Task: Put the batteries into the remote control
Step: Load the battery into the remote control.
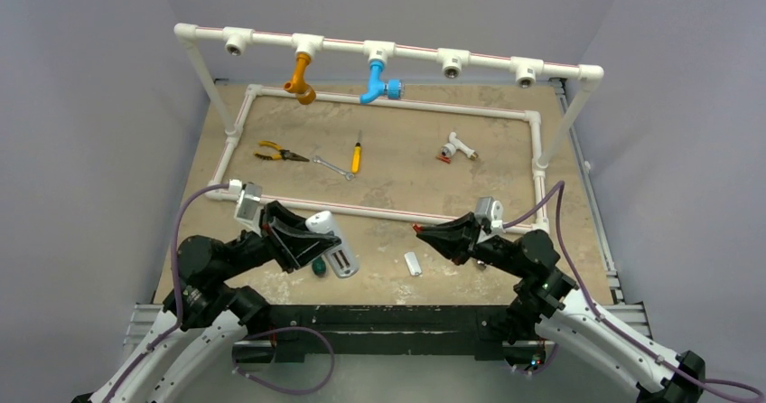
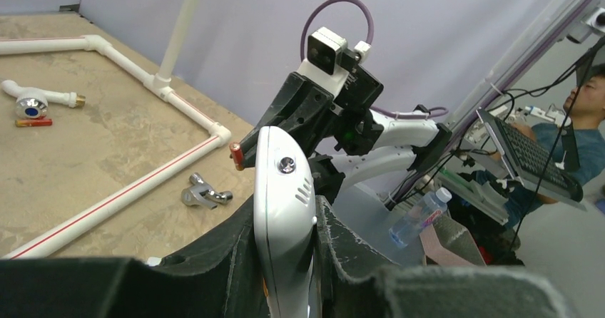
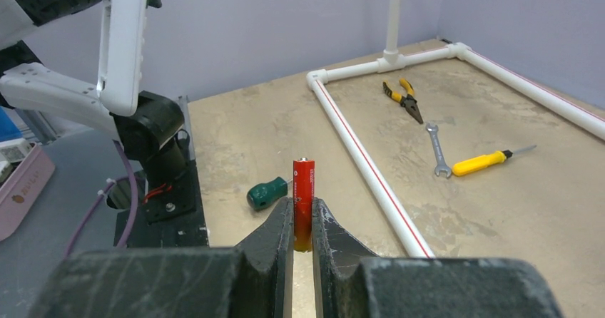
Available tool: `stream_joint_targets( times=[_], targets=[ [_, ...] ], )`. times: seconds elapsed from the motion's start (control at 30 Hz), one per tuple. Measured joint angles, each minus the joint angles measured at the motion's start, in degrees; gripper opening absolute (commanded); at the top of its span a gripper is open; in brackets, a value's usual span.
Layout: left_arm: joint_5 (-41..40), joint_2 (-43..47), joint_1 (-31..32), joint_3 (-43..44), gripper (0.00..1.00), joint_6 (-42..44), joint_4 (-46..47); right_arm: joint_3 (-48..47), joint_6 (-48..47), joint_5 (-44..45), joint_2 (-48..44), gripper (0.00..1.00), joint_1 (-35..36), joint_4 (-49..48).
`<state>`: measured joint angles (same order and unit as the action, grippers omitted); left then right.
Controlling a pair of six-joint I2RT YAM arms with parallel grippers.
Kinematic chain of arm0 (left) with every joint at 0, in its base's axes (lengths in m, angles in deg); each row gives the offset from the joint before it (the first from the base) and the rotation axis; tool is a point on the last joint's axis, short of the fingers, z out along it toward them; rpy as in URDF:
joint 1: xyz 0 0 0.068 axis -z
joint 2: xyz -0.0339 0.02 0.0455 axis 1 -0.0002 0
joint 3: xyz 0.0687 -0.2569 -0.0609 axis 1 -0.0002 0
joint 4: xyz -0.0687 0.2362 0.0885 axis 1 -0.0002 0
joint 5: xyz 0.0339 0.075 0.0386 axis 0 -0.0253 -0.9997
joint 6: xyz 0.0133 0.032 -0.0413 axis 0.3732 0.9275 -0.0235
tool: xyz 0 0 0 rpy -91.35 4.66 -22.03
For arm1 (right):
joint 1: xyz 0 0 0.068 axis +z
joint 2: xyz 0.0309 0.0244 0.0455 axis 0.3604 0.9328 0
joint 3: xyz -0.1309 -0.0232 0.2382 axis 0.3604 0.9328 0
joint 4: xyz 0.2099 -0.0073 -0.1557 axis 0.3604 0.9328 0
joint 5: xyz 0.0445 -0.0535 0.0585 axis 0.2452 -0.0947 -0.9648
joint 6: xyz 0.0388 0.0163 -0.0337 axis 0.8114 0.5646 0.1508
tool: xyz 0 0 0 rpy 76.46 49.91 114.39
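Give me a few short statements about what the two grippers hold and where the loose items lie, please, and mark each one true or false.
1. The right gripper is shut on a red battery that stands upright between its fingers. True.
2. The left gripper is open and empty. False: it is shut on the remote control.
3. The yellow-handled screwdriver lies inside the pipe frame. True.
4. The second battery already sits inside the remote control. False: it lies on the table beside the white pipe fitting.
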<state>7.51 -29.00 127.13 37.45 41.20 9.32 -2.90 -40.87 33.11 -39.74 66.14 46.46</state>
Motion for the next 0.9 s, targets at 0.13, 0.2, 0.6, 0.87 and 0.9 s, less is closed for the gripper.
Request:
stream_joint_targets(
  times=[0.13, 0.2, 0.6, 0.87, 0.9],
  targets=[
    [2.97, 0.04, 0.00, -0.02, 0.00, 2.47, 0.11, -0.15, -1.38, -0.04, -0.15, 0.00, 0.00, 2.27],
    [4.22, 0.24, 0.00, -0.02, 0.00, 3.82, 0.11, -0.22, -2.34, -0.13, -0.76, 0.00, 0.00, 3.37],
    [9.11, 1.29, 0.00, 3.06, 0.00, 14.49, -4.31, -0.22, -5.09, -1.22, -3.91, 0.00, 0.00, 3.98],
    [9.51, 1.44, 0.00, 5.57, 0.00, 20.44, -9.90, 0.04, -5.29, -1.22, -5.29, 0.00, 0.00, 3.98],
    [9.51, 1.42, 0.00, 5.68, 0.00, 20.96, -10.58, 0.07, -5.40, -1.27, -5.38, 0.00, 0.00, 3.96]
  ],
)
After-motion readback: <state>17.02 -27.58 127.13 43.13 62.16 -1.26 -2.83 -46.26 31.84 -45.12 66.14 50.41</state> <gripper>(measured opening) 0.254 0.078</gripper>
